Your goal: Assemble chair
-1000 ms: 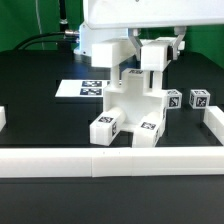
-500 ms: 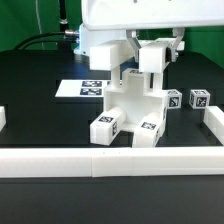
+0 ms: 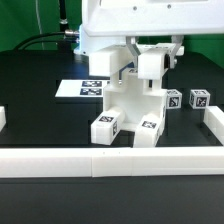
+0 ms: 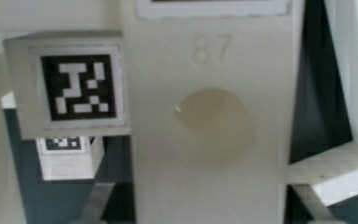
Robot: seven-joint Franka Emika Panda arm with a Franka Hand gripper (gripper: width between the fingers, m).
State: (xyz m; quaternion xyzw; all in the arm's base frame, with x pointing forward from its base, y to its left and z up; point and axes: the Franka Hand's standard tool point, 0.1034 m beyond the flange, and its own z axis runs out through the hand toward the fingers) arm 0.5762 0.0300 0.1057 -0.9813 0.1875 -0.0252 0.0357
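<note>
**Arm holds a white part over the half-built chair**

At the exterior view's left, a short end of border rail point(image 3: 3, 118) sits at the edge of the black table point(image 3: 40, 125). Next comes the marker board point(image 3: 90, 88), lying flat. In the middle stands the chair point(image 3: 128, 108), partly built: a blocky white body with tagged feet toward the front. Right above it the gripper point(image 3: 150, 55) is closed on a white part point(image 3: 150, 68). The part is level and its underside meets the chair's top; whether it is seated I cannot tell. From the wrist, that part point(image 4: 202, 120) fills the view, with a tag point(image 4: 80, 84) on another white piece beside it. Further right lie a loose tagged block point(image 3: 175, 99) and a second block point(image 3: 200, 100) just beside it, near the right-hand rail point(image 3: 212, 125).
</note>
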